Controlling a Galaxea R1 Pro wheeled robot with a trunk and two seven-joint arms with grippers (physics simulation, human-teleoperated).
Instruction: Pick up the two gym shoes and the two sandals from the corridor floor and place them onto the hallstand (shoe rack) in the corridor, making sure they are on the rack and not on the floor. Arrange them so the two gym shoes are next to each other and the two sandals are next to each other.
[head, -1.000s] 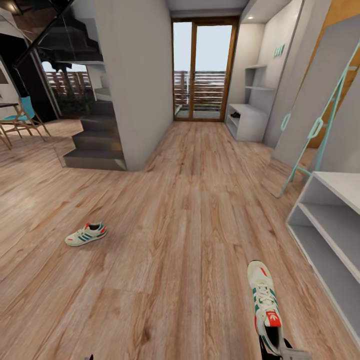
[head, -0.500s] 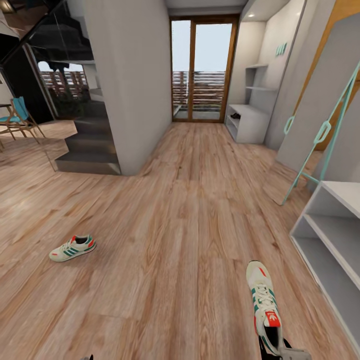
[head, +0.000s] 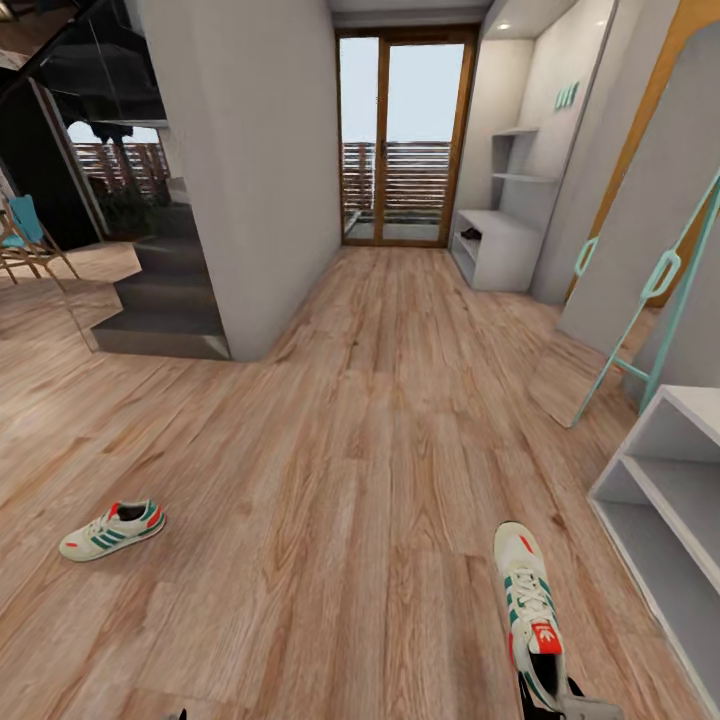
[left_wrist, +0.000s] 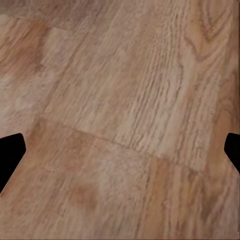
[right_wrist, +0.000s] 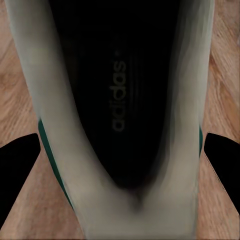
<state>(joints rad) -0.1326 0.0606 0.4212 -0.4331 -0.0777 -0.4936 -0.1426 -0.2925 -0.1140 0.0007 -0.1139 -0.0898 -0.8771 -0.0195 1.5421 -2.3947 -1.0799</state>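
Right tool (head: 548, 690) grips a gym shoe (head: 530, 610); left tool (left_wrist: 120, 150) spread wide over floor (left_wrist: 125, 100).

The right gripper (head: 548, 700) is low at the bottom edge of the head view, and its jaws are closed on the heel of a gym shoe (head: 530, 610), which points forward away from the robot. In the right wrist view, the dark fingertips (right_wrist: 17, 165) sit on both sides of the shoe. The left gripper (left_wrist: 120, 152) has its jaws spread wide, with nothing between them.

Black claw fingertips (right_wrist: 15, 165), seemingly blunt
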